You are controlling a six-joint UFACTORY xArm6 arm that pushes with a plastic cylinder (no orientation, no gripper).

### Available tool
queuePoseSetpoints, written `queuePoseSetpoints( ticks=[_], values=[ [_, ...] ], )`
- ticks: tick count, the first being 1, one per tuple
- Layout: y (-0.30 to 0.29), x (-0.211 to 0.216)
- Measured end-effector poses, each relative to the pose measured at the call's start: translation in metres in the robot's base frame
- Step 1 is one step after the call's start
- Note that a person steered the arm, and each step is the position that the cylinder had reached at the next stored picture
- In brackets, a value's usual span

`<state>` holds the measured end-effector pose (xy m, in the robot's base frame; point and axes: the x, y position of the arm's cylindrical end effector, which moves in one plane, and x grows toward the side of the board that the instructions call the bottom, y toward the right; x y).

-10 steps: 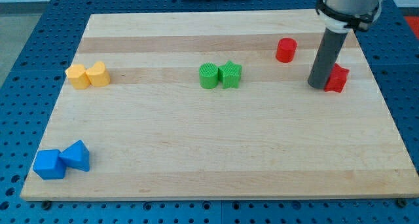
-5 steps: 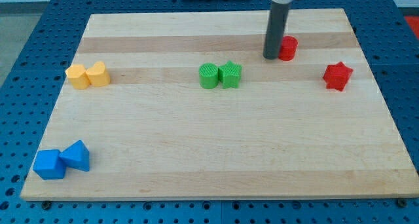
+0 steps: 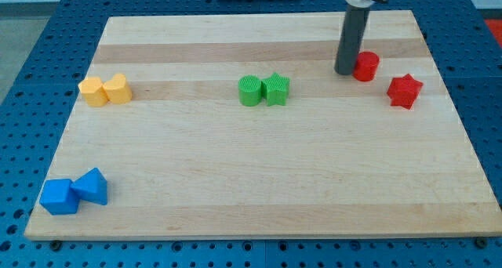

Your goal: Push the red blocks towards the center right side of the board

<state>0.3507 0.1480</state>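
Wooden board, my tip seemingly touching red cylinder

A: Any text, labels, nos. or signs to be read?

B: None. No lettering is seen on the wooden board, the blocks, or the blue perforated surface at frame edges. Nothing legible.

The rod runs off the view's top, its upper part unseen.
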Motion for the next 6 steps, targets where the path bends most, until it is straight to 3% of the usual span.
queuePoseSetpoints(
  ticks=[2,4,6],
  values=[
    [0.014,0.002],
    [0.009,-0.029],
    [0.049,-0.016]
  ],
)
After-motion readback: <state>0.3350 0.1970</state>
